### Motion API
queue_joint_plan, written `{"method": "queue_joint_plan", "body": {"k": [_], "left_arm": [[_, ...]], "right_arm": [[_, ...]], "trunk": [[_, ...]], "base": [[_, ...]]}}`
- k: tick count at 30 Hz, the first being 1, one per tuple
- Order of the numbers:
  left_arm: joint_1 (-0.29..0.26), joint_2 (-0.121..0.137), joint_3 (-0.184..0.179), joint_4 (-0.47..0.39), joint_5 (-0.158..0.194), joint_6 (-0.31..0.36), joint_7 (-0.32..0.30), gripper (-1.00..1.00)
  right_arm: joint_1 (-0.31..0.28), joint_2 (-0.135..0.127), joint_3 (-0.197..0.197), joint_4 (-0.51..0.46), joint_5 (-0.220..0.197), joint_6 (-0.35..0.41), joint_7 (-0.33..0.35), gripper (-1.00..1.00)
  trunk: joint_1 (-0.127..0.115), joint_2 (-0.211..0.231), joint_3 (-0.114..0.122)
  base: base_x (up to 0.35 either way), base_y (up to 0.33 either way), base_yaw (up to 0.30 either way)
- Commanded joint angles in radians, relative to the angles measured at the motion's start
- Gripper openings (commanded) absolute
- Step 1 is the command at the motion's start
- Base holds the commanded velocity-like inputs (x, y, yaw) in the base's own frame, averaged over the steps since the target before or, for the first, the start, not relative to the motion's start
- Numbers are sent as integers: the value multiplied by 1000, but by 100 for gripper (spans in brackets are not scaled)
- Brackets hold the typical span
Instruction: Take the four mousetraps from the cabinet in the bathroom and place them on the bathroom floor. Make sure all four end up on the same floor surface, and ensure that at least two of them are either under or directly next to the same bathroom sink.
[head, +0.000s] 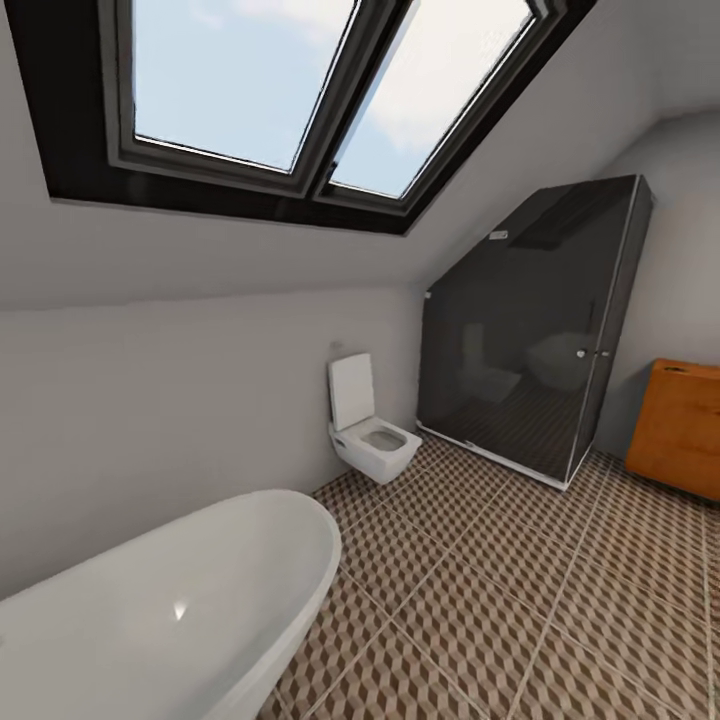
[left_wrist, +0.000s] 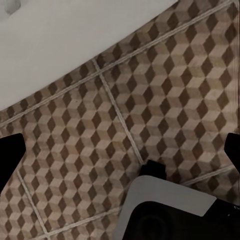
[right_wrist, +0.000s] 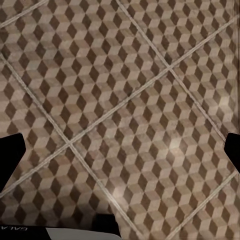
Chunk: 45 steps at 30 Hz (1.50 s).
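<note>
The orange-brown wooden cabinet (head: 678, 428) stands at the far right edge of the head view, against the wall beyond the shower. The cube-patterned bathroom floor (head: 520, 600) stretches between it and me. The mousetraps and the sink are out of view. My left gripper (left_wrist: 120, 155) hangs open over the tiles, its dark fingertips (left_wrist: 11, 155) wide apart with nothing between them. My right gripper (right_wrist: 120, 155) is open in the same way above bare floor (right_wrist: 130, 100), fingertips (right_wrist: 11, 155) at the frame's sides.
A white oval bathtub (head: 170, 610) fills the near left. A wall-hung toilet (head: 368, 435) sits beyond it, and a dark glass shower cabin (head: 535, 330) stands in the corner. A skylight (head: 300, 80) is overhead. Part of my white base (left_wrist: 165, 205) shows under the left gripper.
</note>
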Motion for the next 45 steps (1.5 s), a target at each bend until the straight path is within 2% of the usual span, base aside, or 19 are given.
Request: {"method": "queue_joint_plan", "body": {"k": [1,7,13,45], "left_arm": [[-1,0,-8,1,7,2,1,100],[-1,0,-8,1,7,2,1,100],[-1,0,-8,1,7,2,1,100],[-1,0,-8,1,7,2,1,100]], "right_arm": [[-1,1,8,2,-10,-5,-2,100],[-1,1,8,2,-10,-4,-2,100],[-1,0,8,2,-11,-3,-2,100],[-2,-1,5,2,-13,-3,-2,100]], "trunk": [[0,-1,0],[0,-1,5],[0,-1,2],[0,-1,-46]], "base": [[0,0,-254],[0,0,-200],[0,0,-6],[0,0,27]]}}
